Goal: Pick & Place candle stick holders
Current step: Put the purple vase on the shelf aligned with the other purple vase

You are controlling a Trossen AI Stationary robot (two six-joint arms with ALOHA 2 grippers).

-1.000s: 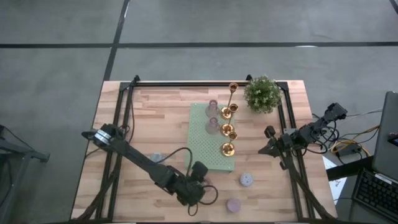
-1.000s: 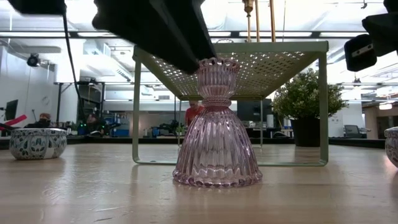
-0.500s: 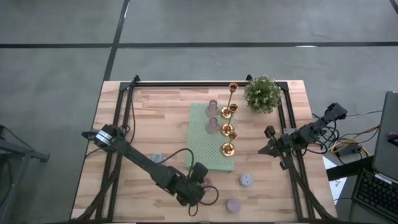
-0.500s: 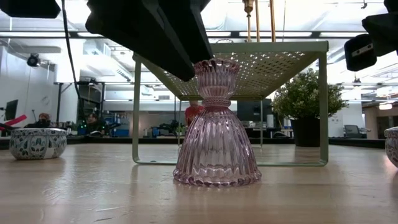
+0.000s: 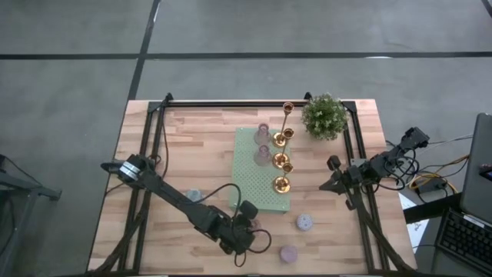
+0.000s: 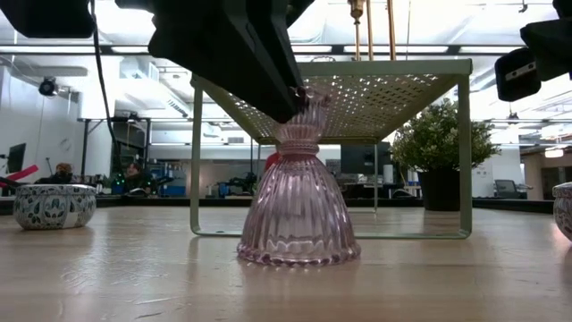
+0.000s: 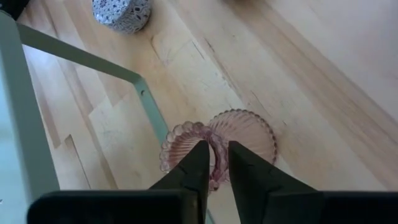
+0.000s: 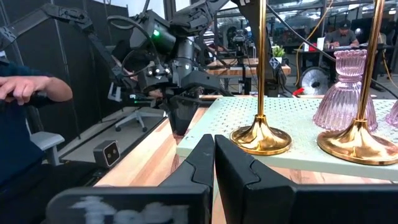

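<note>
A ribbed pink glass candle stick holder [image 6: 298, 215] stands on the wood table near its front edge, in front of the pale green perforated mat [image 5: 250, 181], which stands raised on legs. My left gripper [image 7: 217, 155] is shut on its top cup. Gold holders [image 5: 281, 183] and pink glass ones [image 5: 263, 156] stand on the mat, a tall gold one [image 5: 287, 111] at its far end. A lavender holder [image 5: 288, 253] and a blue-grey one [image 5: 305, 222] sit on the table at the front right. My right gripper [image 8: 214, 146] waits shut at the table's right side. My left gripper pinches the scalloped rim of the holder's top cup [image 7: 217, 144], one finger [image 7: 198, 163] inside the cup and the other outside. The fingers slant down from the table's left and near side. The holder leans slightly, its wide base [image 6: 298, 255] on the table.
A green potted plant [image 5: 324, 115] stands at the far right corner. Another small patterned cup [image 5: 194, 195] sits left of the mat. Black frame rails [image 5: 154, 154] run along the table's left, right and far edges. A person shows beyond the table in the right wrist view.
My left gripper has shut on the rim of the pink holder's top cup. The holder has slid a little toward the table's left and now leans slightly, its base still on the table.
</note>
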